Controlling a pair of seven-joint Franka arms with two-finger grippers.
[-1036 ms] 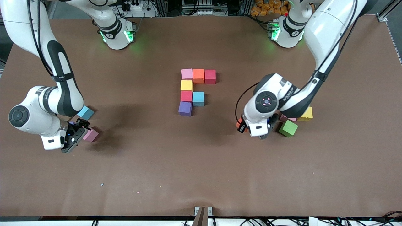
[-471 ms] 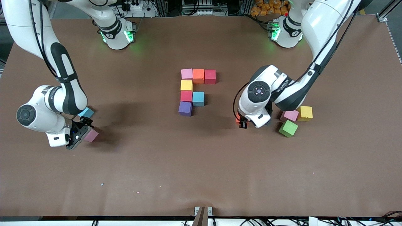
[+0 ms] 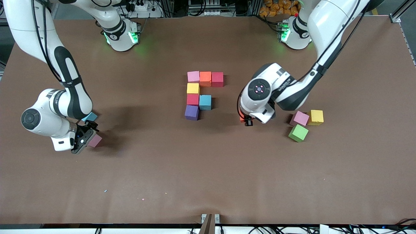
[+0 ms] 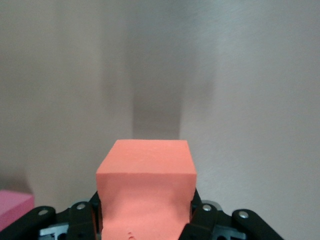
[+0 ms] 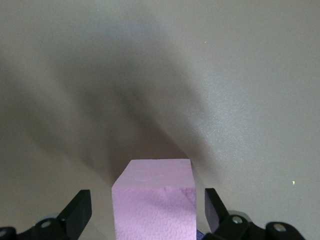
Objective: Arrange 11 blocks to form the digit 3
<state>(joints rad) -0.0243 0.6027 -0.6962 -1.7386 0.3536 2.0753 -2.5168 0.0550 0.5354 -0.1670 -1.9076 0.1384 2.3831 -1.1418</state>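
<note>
Since a second earlier, the left gripper (image 3: 247,122) had carried its orange block (image 4: 145,192), clamped between closed jaws, away from the loose pink (image 3: 299,118), yellow (image 3: 316,117) and green (image 3: 298,133) blocks toward the unfinished digit 3 (image 3: 201,94). The right gripper (image 3: 85,136) had shifted slightly; its jaws stood wide, straddling a pink block (image 5: 155,202) with gaps either side, a light blue block (image 3: 90,116) just beside.

Brown matte table (image 3: 208,182), cables along edge
</note>
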